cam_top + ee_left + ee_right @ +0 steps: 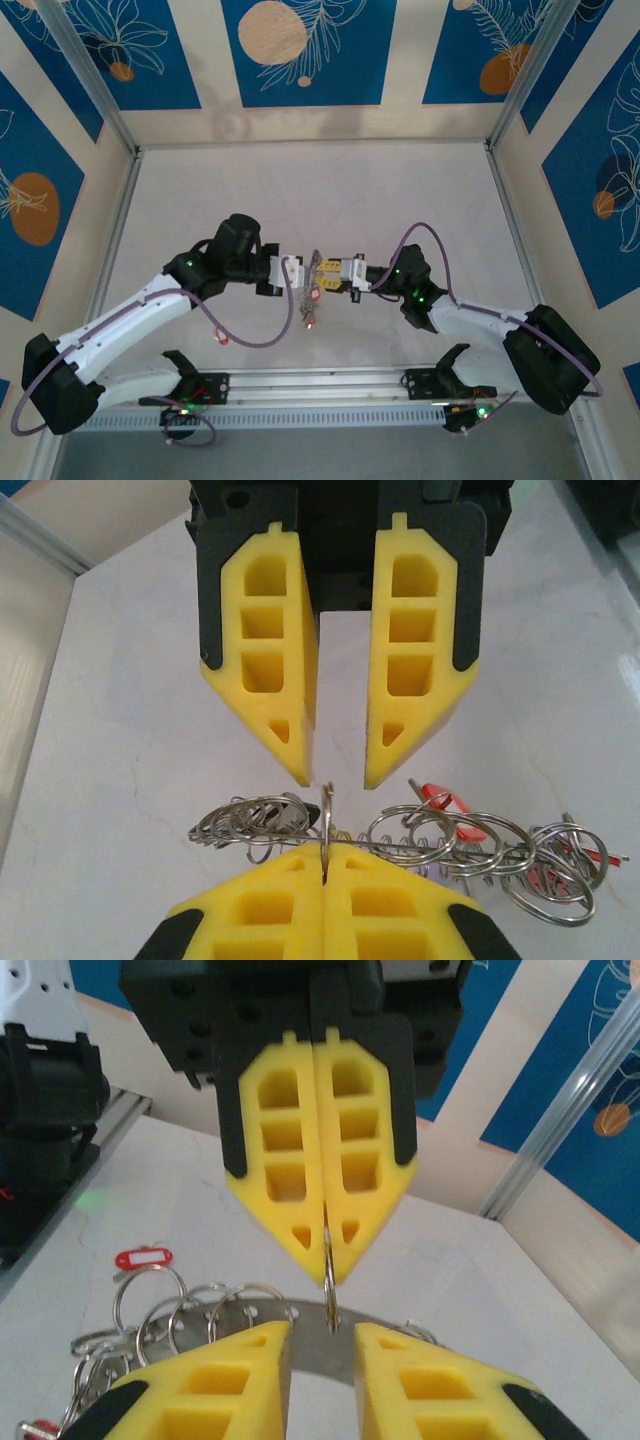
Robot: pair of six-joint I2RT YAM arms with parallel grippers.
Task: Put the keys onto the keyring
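The flat grey metal keyring (pixel 318 1343) sits between the two arms, over the middle of the pale tabletop (pixel 320 190). It is lifted clear of the table. A thin silver split ring (pixel 326 812) stands edge-on at its band. The left gripper (pixel 328 1265) has its yellow fingers pressed together on this ring, probably to keep it upright and steady against the band. The right gripper (pixel 335 775) faces it with its fingers apart; the band lies beyond the fingertips, and no contact is visible.

The tiny keys with red plastic tags (pixel 440 798) and a tangle of other wire rings (pixel 545 865) crowd both sides of the pinched ring — the likeliest things to snag a threading move. A purple cable (pixel 255 345) droops beside the left wrist, apart from the work.
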